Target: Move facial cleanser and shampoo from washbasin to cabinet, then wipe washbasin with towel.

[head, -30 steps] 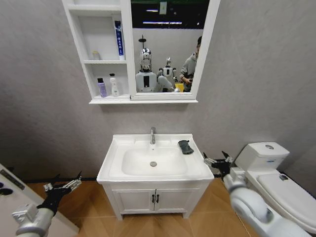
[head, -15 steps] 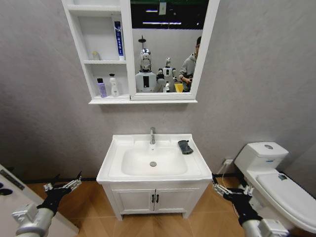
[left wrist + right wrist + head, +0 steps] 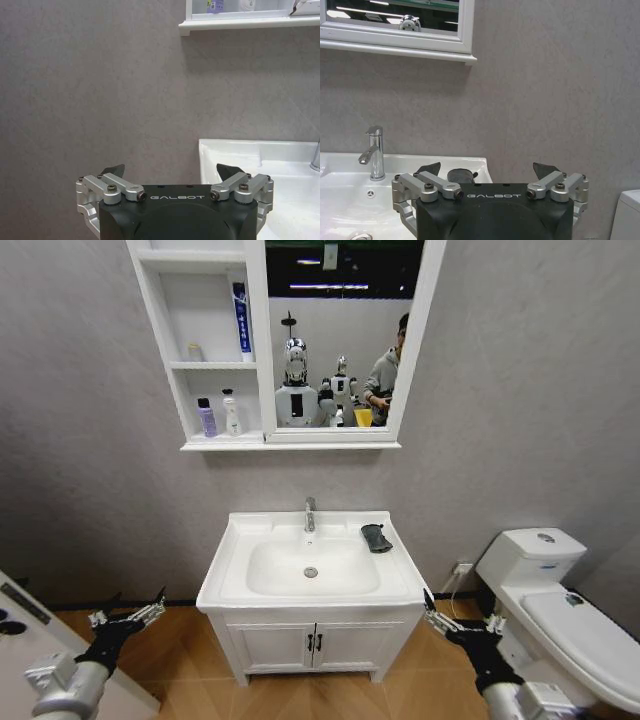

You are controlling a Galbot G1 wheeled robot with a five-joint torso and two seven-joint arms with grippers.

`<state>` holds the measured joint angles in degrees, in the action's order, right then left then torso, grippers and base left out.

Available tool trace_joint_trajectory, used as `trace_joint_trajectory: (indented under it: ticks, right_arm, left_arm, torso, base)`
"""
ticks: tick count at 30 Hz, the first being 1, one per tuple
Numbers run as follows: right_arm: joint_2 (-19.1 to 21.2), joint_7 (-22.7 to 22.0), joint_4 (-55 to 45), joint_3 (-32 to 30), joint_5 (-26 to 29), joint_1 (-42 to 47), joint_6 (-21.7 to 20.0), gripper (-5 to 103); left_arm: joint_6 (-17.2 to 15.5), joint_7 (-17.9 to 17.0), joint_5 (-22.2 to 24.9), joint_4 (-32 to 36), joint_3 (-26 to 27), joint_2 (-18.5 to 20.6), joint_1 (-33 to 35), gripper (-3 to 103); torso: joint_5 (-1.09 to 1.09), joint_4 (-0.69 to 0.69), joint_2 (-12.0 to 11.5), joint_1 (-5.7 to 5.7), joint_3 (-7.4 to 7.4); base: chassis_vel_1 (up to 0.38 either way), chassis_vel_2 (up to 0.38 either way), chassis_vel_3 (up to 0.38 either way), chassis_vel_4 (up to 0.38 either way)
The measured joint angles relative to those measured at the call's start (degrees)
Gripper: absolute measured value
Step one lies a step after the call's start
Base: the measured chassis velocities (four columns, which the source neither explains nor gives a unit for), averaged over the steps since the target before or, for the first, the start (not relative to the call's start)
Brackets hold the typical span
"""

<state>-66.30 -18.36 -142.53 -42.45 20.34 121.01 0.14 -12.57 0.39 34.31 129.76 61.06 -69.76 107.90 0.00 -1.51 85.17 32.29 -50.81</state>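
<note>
You had both arms low: left gripper [image 3: 128, 616] and right gripper [image 3: 456, 621] w/ fingers spread, holding nothing. Towel [image 3: 376, 537] lay on washbasin [image 3: 232, 540] rim right of tap; two bottles, probably cleanser/shampoo, stood in cabinet [image 3: 158, 310].

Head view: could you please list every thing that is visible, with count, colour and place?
washbasin: one, white, on the low vanity, centre.
tap: one, chrome, at the basin's back edge.
towel: one, dark, on the basin's right rear corner.
cabinet: one, white, on the wall above the basin, mirror on its right part.
bottles: two, one purple, one white, on the lowest shelf.
tube: one, blue, upright on the middle shelf.
small jar: one, pale, middle shelf.
vanity: one, white, two doors, under the basin.
toilet: one, white, at the right.
left gripper: open, low beside the vanity's left.
right gripper: open, low between vanity and toilet.
</note>
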Motion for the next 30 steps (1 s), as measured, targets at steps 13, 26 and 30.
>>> trace_joint_trajectory:
  ticks: [13, 26, 30]
  right_arm:
    - [0.12, -0.09, 0.17, 0.10, 0.13, -0.20, -0.14, 100]
    - [0.14, -0.15, 0.23, 0.15, 0.19, -0.26, -0.19, 100]
    - [0.15, -0.15, 0.25, 0.15, 0.19, -0.26, -0.19, 100]
  left_arm:
    - [0.00, 0.00, 0.00, 0.00, 0.00, 0.00, 0.00, 100]
    - [0.00, 0.00, 0.00, 0.00, 0.00, 0.00, 0.00, 100]
    - [0.00, 0.00, 0.00, 0.00, 0.00, 0.00, 0.00, 100]
  torso:
    - [0.00, 0.00, 0.00, 0.00, 0.00]
    - [0.00, -0.01, 0.00, 0.01, 0.00]
    - [0.00, 0.00, -0.01, 0.03, -0.01]
  base:
    - [0.000, 0.000, 0.000, 0.000]
    - [0.004, -0.002, -0.002, 0.002]
    - [0.078, -0.069, -0.061, 0.069]
